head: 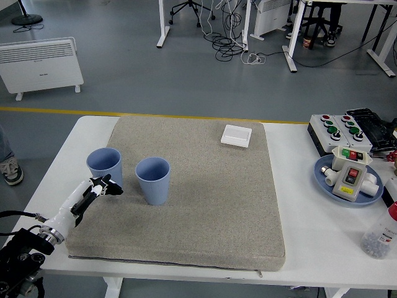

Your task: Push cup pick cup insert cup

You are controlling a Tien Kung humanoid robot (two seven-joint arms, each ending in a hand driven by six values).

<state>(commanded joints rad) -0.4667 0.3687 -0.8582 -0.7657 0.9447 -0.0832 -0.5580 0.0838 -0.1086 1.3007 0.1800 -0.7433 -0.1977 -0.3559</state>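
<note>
A white table [310, 248] is carrying a large grey mat [205, 205] over most of its top; two blue cups are standing upright on the mat's left part, close together but apart, the left cup [103, 164] sitting just left of the right cup [152, 179]; a small white square box [236, 135] is lying near the mat's far right corner; off the mat at the right, a blue plate [322, 180] is holding switch parts, with a button box [338, 130] behind it; the left hand [99, 188] is reaching in from the lower left, its fingers extended and gripping nothing, its dark fingertips [115, 189] touching or just beside the left cup's base.
</note>
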